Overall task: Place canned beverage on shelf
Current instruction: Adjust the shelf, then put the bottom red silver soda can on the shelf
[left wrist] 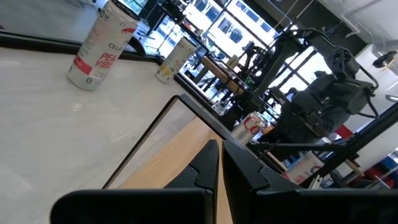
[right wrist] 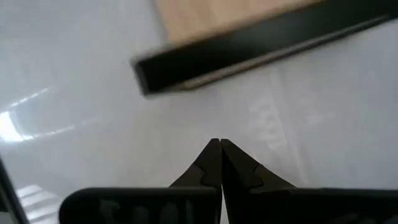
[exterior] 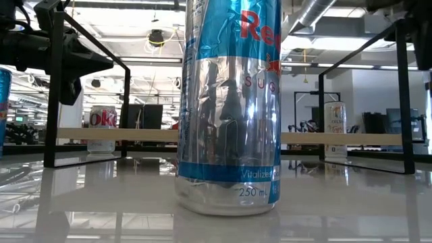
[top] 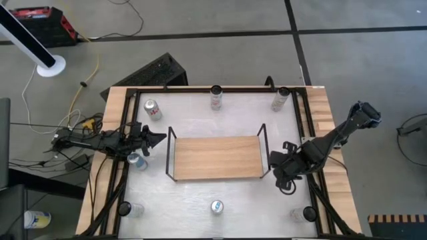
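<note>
Currently left hand clenched, empty, at shelf left end; nearest can upright on surface just beside it, near side. Right hand clenched, empty, off shelf's right end. Shelf bare; left arm nearer a can
</note>
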`<state>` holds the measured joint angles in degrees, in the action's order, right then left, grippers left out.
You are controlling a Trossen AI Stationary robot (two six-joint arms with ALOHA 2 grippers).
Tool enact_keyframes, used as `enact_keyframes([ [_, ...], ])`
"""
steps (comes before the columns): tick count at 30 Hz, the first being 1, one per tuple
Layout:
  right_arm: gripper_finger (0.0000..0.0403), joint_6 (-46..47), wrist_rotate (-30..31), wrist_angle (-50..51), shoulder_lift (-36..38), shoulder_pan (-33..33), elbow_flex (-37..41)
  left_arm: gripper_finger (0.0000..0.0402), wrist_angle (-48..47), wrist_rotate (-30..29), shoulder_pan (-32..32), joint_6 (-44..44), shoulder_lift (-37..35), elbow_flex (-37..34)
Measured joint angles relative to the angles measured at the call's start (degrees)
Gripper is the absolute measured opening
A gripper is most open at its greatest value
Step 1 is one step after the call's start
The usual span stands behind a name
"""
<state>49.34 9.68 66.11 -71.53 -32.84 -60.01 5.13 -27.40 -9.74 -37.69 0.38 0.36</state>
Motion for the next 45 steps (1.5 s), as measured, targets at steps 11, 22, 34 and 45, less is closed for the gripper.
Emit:
enact_keyframes([
  [11,0.0023,-4.81,0.17,-6.80,0.00,-0.02,0.02,0.0005,0.00,-0.28,0.00,0.88,0.00,0.00],
  [22,0.0024,-6.81,0.23,-9.36,0.00,-0.02,0.09,0.0005,0.00,-0.26,0.00,0.88,0.00,0.00],
  [34,0.0024,-6.12,-3.79,-6.57,0.00,-0.02,0.09,0.0005,0.00,-0.24,0.00,0.87,-0.01,0.00],
  [45,0.0024,8.90,-8.21,23.53,0.09,-1.33,-6.17,0.0005,0.00,-0.22,0.02,0.85,0.00,0.00],
])
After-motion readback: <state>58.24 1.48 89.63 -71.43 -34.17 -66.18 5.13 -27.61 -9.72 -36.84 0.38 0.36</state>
